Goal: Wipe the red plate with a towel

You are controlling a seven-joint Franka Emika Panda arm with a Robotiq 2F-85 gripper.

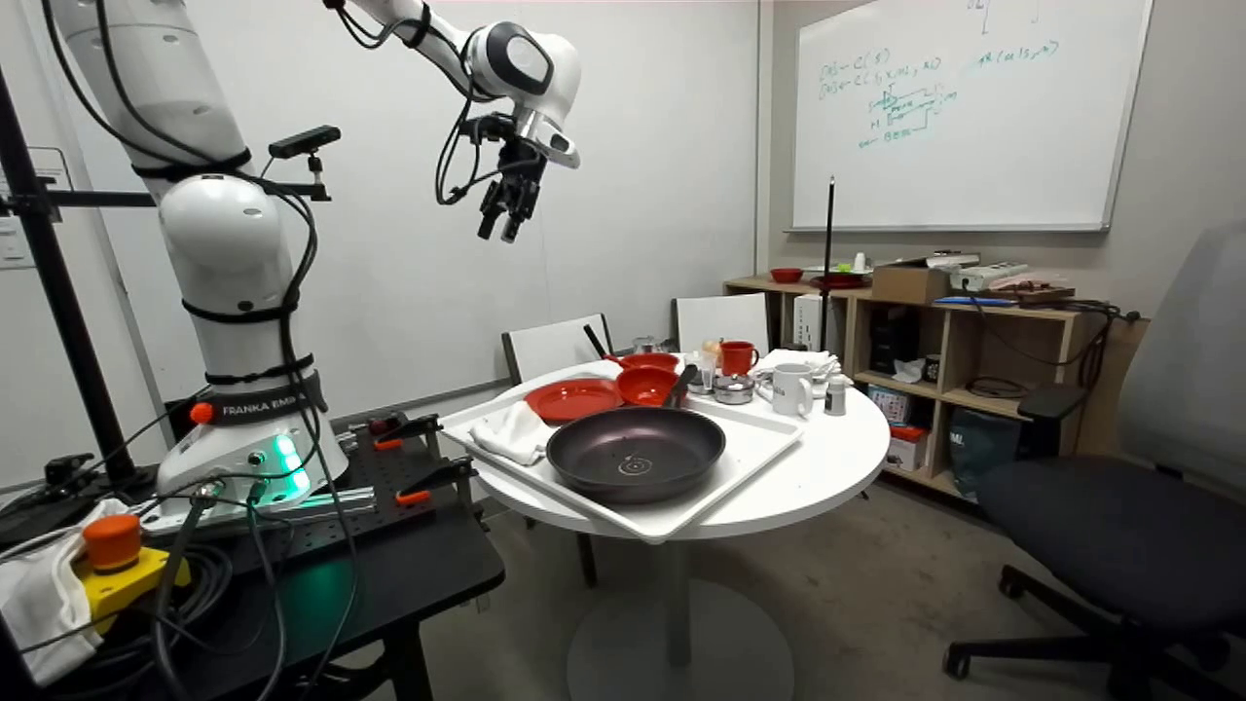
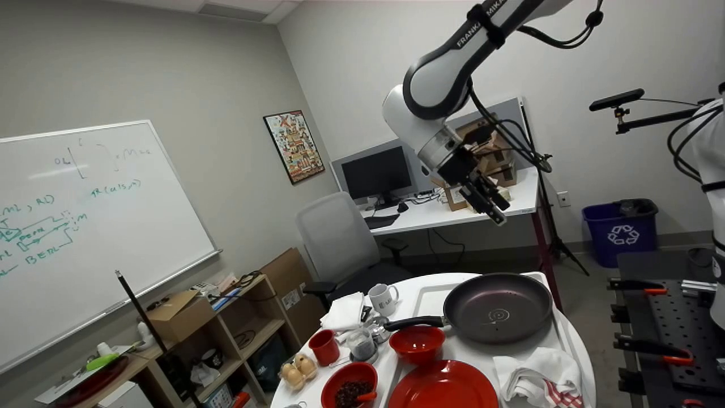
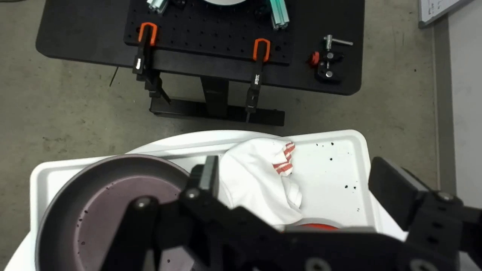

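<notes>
Hanging well above a round white counter (image 1: 845, 450), the claw (image 1: 497, 234) is spread wide, while the shallow red plate (image 1: 572, 399) is seen on a white tray (image 3: 320, 180), just beside a crumpled, red-striped white towel (image 2: 532, 369) and near a dark frying pan (image 1: 636, 453).

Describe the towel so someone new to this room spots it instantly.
Find the round white table, then the white tray on it, holding a big dark frying pan. The towel lies crumpled on that tray, next to the pan and the red plate. Its red-striped white fabric sets it apart from both.
</notes>
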